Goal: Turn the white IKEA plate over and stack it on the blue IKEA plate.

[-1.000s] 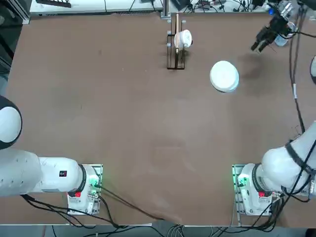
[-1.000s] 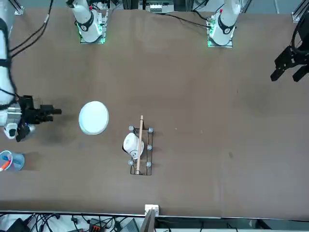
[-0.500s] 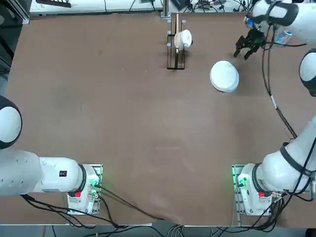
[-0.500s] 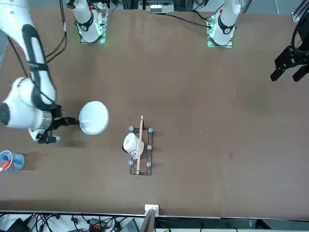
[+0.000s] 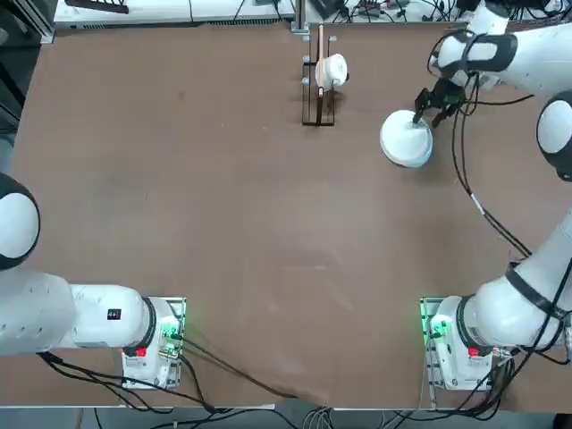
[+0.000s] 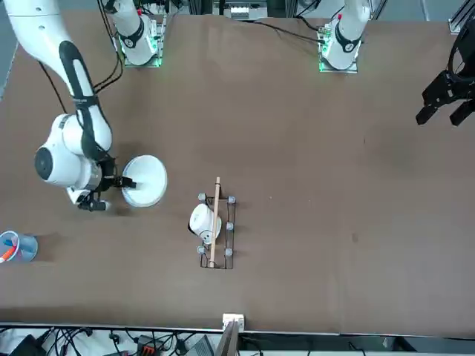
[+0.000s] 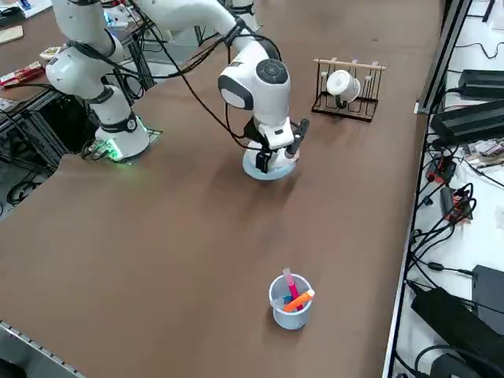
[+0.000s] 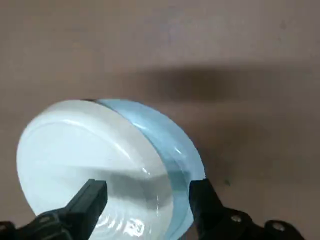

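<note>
Found the white IKEA plate (image 8: 85,165) lying bottom-up on the blue IKEA plate (image 8: 165,150), shifted a little off-centre so a blue crescent showed along one side; both sat on the table (image 5: 223,223) near the mug rack (image 5: 317,89). Right gripper (image 8: 145,200) hung low at the stack's rim, fingers spread apart, holding nothing, one over white, one by the blue edge. Fitted a grasp about to come.

Wire rack (image 5: 319,85) holding white mug (image 5: 333,70); clear cup (image 7: 290,300) with markers (image 7: 294,293); brown table (image 5: 223,223).
</note>
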Controlling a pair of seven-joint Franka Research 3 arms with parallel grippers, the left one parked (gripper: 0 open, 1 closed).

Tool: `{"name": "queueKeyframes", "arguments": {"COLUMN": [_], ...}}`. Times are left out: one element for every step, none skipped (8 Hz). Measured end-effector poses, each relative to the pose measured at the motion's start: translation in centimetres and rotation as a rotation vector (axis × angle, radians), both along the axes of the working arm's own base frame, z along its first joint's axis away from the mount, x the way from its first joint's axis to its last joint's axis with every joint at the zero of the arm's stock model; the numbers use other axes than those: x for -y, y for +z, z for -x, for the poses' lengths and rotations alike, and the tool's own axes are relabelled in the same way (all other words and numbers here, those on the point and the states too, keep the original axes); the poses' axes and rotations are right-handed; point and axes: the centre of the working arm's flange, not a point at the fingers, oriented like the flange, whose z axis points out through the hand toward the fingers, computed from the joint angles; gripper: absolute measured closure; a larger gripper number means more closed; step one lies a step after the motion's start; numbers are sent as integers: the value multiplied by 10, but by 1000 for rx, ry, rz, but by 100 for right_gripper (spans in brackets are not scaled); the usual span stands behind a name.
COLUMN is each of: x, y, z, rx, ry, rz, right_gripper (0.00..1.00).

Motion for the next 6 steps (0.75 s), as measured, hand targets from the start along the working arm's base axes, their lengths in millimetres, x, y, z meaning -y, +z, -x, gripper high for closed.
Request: {"name": "queueKeyframes", "arguments": {"x": [1,6,14,21,25,26], "y": [3,5,5,4,3,3], "z": [5,8,10,11,12,12], "rx": [-1,-1,-2,-3,1,9], "ry": [15,29,37,39,37,37], "rz": [16,40,64,79,87,90], "right_gripper": [0,0,0,0,0,0]}}
